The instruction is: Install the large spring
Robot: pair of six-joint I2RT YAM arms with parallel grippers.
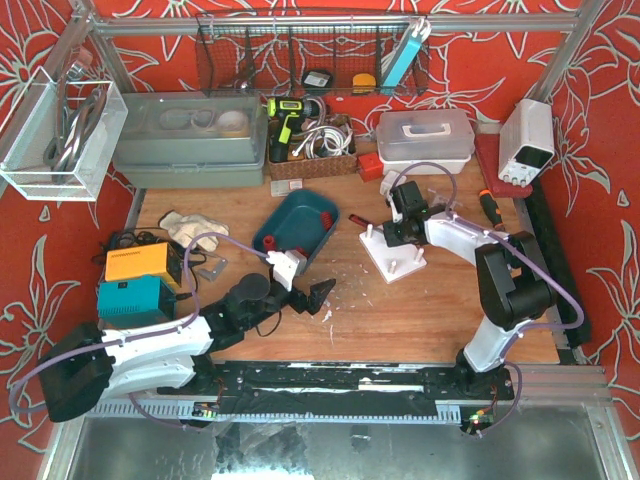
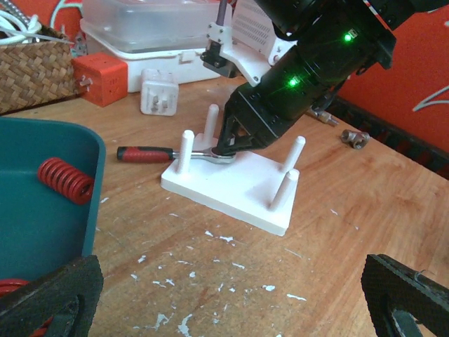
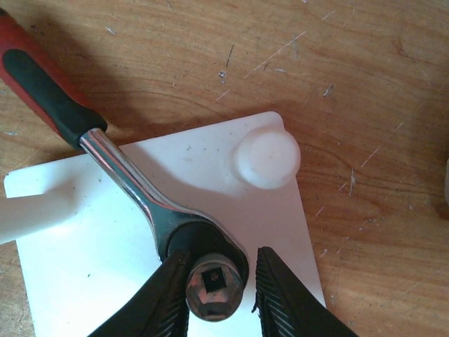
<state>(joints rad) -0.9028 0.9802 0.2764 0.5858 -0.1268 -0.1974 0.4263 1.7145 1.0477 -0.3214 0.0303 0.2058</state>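
A red coil spring (image 2: 65,180) lies in the teal tray (image 2: 42,232), and a second one shows partly at the tray's near edge (image 2: 12,286). The tray (image 1: 300,205) sits mid-table. The white peg board (image 1: 395,262) (image 2: 231,193) lies right of it with several upright pegs (image 3: 266,158). A ratchet wrench with a red-black handle (image 2: 144,153) (image 3: 133,175) rests its head on the board. My right gripper (image 3: 217,281) (image 1: 395,232) straddles the ratchet's socket; the left finger touches it and the right stands a little off. My left gripper (image 2: 231,302) (image 1: 300,298) is wide open and empty above bare wood between tray and board.
An orange cube (image 2: 99,78), a white plug block (image 2: 158,90), a wicker basket (image 2: 31,74) and a clear lidded box (image 2: 147,35) stand behind the board. Loose bolts (image 2: 353,138) lie at the right. Yellow and teal boxes (image 1: 135,280) sit at the left.
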